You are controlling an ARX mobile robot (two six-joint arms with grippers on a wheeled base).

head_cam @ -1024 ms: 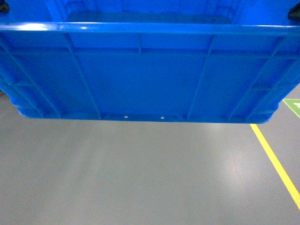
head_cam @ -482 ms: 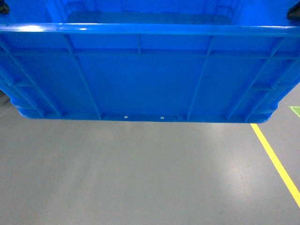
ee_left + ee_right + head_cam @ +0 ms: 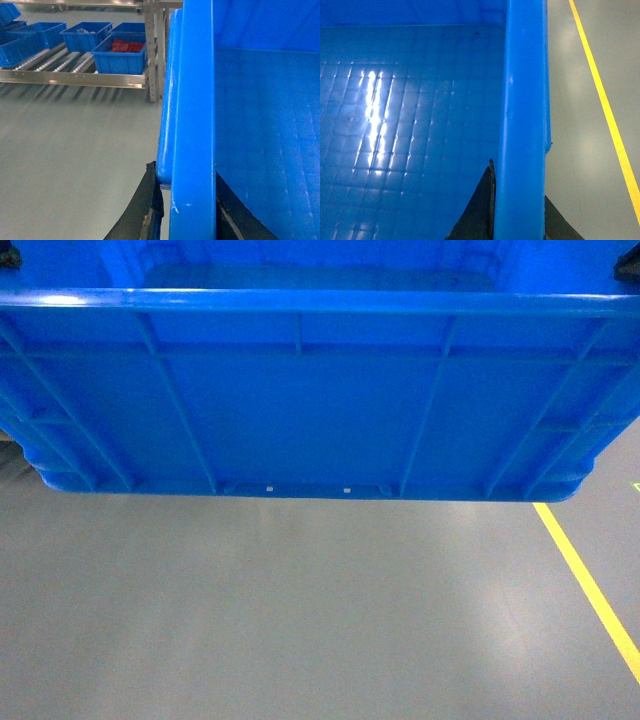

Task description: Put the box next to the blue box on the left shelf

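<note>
A smooth grey floor (image 3: 300, 620) spreads beneath the robot, glossy with soft light patches, and a yellow line (image 3: 590, 585) runs diagonally across its right part in the head view. The box (image 3: 320, 390) fills the upper half of that view, held in the air with its ribbed near wall facing the camera and its thick rim level; bare floor shows under its bottom edge.

In the left wrist view the left gripper (image 3: 185, 210) straddles the box's left rim, one dark finger outside the wall and one inside, so it is clamped on that rim. Beyond the box's outer edge, across a wide stretch of open floor, stands the shelf (image 3: 75, 77), its steel front rail and an upright post visible, with white rollers between several small blue bins (image 3: 120, 55). The nearest bin holds something red, probably bagged parts, though it is too small to tell. Roller track lies uncovered to the left of that bin.

In the right wrist view the right gripper (image 3: 517, 215) likewise pinches the box's right rim, a dark finger on each side of the wall. The box's gridded inner floor shines with reflected light. Outside the rim lies grey floor, with the yellow line well apart from the box's edge.
</note>
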